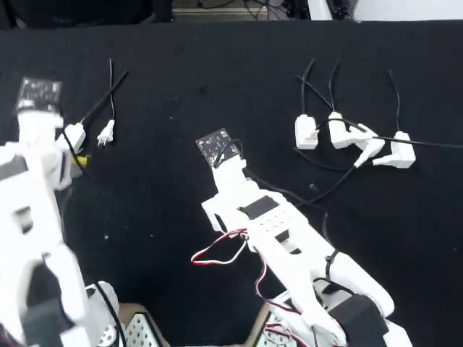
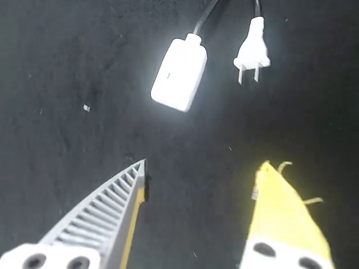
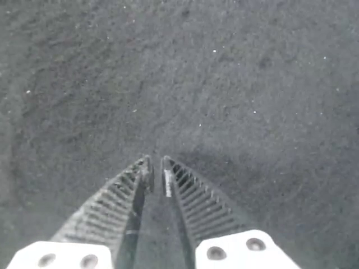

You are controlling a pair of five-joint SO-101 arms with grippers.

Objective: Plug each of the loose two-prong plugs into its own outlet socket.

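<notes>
Lying on black cloth (image 1: 181, 72), plug (image 2: 251, 50), boxy socket (image 2: 179, 73), left jaws apart, right jaws together

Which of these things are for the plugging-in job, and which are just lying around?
For the job:
- loose two-prong plug
- white socket beside it
- group of white plugs and sockets
- open left gripper

Just lying about:
- black table cover
- red and white wires on the right arm

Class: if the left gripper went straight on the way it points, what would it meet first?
Probably the white outlet socket; the loose plug lies beside that line. Depth is unclear.
</notes>
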